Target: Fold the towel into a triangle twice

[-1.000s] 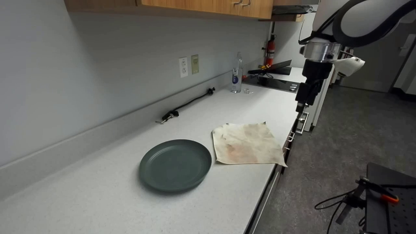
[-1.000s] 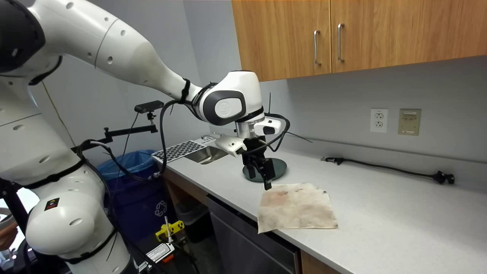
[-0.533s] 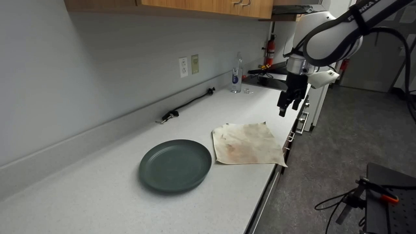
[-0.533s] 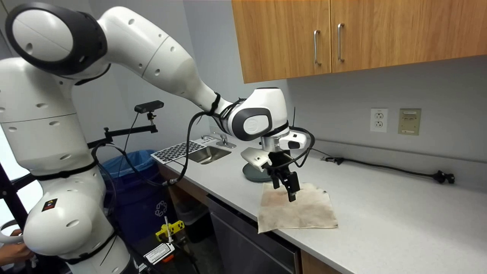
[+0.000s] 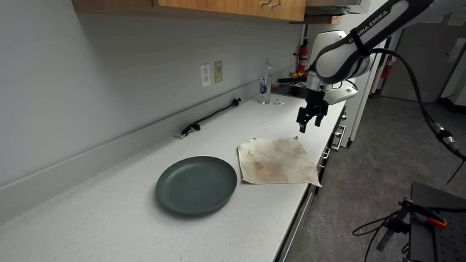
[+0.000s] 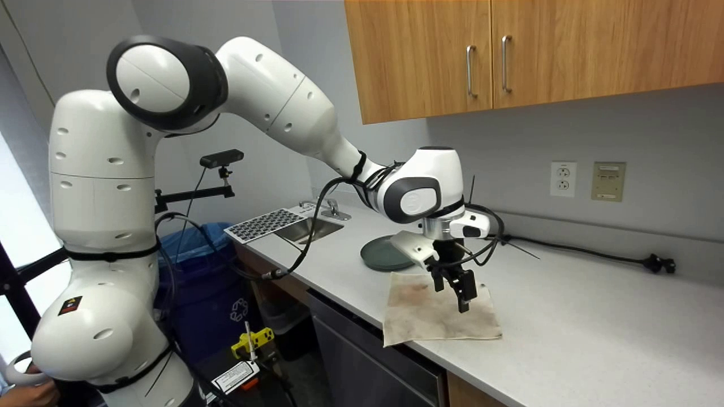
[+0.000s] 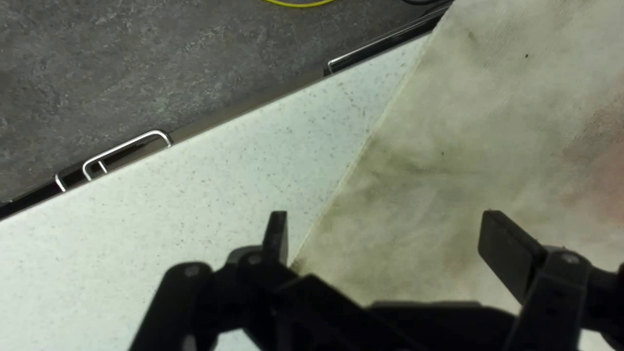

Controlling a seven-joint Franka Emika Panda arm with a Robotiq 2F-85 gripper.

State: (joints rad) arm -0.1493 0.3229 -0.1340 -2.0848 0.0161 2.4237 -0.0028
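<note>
The counter (image 5: 120, 225) stretches beneath the arm (image 6: 277, 96). The towel (image 5: 276, 160), stained in patches, lies spread flat on it, one corner jutting past the front edge. The plate (image 5: 196, 185) sits just beside the towel. Above the towel's edge hangs the gripper (image 7: 385, 217), its fingers (image 7: 509, 248) standing wide apart.

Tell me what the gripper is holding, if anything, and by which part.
Nothing is held. The gripper is open, its jaws apart with nothing gripped between them, and the towel lies spread out on the counter.
</note>
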